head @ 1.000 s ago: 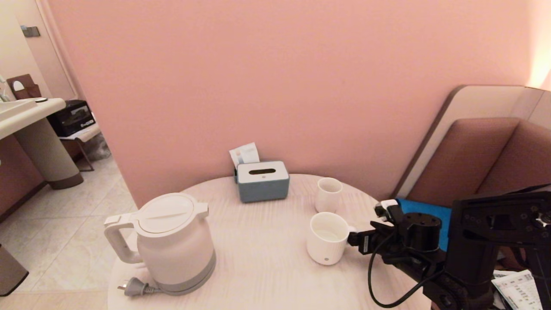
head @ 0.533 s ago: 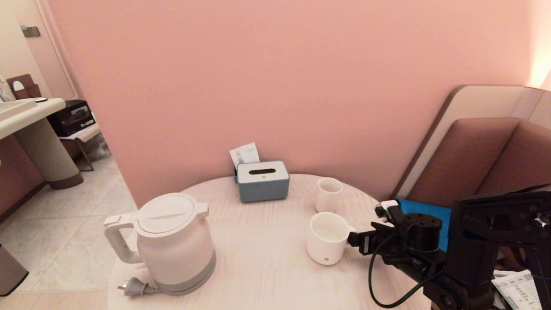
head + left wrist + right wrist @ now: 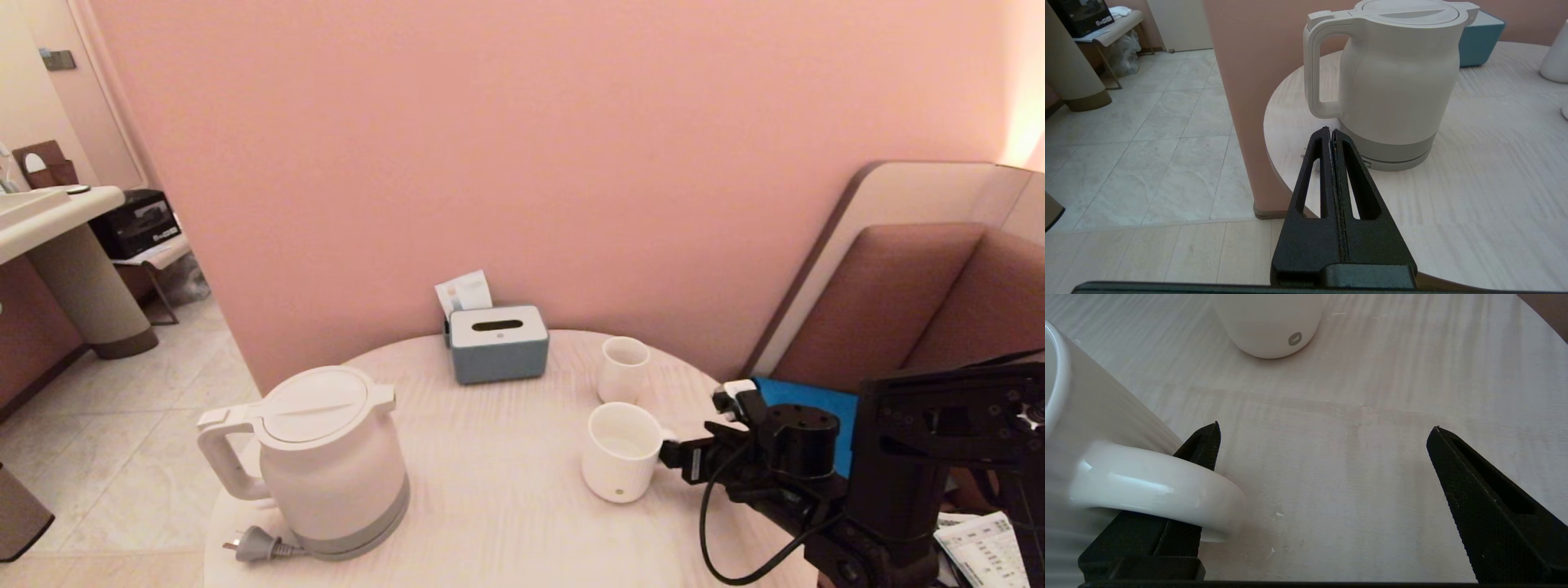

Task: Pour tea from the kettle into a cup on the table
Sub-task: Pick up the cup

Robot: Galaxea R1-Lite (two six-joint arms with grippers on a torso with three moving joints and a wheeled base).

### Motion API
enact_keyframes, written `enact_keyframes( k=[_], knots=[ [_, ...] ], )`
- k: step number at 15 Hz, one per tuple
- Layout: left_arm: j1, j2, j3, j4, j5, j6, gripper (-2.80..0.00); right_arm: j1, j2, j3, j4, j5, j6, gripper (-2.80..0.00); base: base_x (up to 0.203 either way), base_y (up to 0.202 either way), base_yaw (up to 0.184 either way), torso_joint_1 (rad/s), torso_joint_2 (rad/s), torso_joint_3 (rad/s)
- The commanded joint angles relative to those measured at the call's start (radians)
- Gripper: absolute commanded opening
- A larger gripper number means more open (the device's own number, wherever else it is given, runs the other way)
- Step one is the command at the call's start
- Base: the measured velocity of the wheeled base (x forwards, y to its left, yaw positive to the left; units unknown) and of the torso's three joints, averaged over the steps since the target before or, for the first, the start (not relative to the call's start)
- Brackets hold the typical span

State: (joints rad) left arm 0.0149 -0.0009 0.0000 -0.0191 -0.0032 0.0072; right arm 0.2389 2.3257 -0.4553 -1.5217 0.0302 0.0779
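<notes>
Right claw (image 3: 1323,433) wide open beside cup (image 3: 620,449) handle, gripping nothing, likely to grasp it. Left claw (image 3: 1331,132) shut, empty, facing kettle (image 3: 1392,81) handle.

Round pale wood-grain table (image 3: 490,457); on it kettle (image 3: 326,461), cup (image 3: 620,453), smaller cup (image 3: 624,369), blue-grey box (image 3: 498,345)

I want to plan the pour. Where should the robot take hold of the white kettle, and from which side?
Probably at the upright part of the loop handle of the kettle. It faces the robot's left, off the table edge, and its opening leaves room for fingers. The left gripper, shut, already points toward it; it must open first. The right gripper is open by the mug.
</notes>
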Motion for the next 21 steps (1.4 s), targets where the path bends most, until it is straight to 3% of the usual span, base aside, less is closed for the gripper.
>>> enact_keyframes(
  k=[1, 13, 14, 21],
  knots=[
    [0.000, 0.001, 0.000, -0.001, 0.000, 0.000, -2.80, 0.000, -0.006, 0.001, -0.041, 0.000, 0.000, 0.00, 0.000, 0.000, 0.000, 0.000, 0.00, 0.000],
    [0.000, 0.001, 0.000, -0.001, 0.000, 0.000, -2.80, 0.003, -0.012, 0.007, -0.041, -0.009, -0.004, 0.00, 0.000, 0.000, 0.000, 0.000, 0.00, 0.000],
    [0.000, 0.001, 0.000, -0.001, 0.000, 0.000, -2.80, 0.005, -0.011, 0.007, -0.041, -0.009, -0.004, -2.80, 0.000, 0.000, 0.000, 0.000, 0.00, 0.000],
    [0.000, 0.001, 0.000, -0.001, 0.000, 0.000, -2.80, 0.007, -0.012, 0.007, -0.041, -0.009, -0.003, -2.80, 0.000, 0.000, 0.000, 0.000, 0.00, 0.000]
  ],
)
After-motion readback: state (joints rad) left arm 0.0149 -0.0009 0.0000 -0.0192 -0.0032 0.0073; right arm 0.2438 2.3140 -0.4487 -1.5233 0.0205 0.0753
